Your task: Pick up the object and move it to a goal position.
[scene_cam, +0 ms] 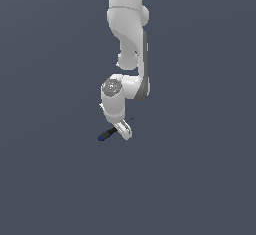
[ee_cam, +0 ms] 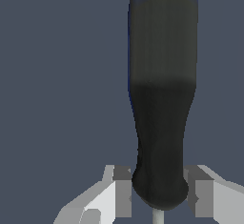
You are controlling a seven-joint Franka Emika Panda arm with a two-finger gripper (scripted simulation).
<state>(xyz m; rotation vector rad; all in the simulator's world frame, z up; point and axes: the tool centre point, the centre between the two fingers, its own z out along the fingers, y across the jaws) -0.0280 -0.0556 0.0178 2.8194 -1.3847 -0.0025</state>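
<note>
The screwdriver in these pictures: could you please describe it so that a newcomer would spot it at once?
Follow the white arm down to its gripper. The screwdriver sits between the fingers, its handle sticking out toward the exterior view's left. It is the only dark thing there: black handle, blue end cap, thin shaft.

Simulated test scene, no real room: plain flat blue-grey backdrop w/ no walls, furniture or visible desk edge. Smooth rendered white robot arm (scene_cam: pixel 127 34) hangs in from above; shading is untextured, shadowless, typical of sim renders.
</note>
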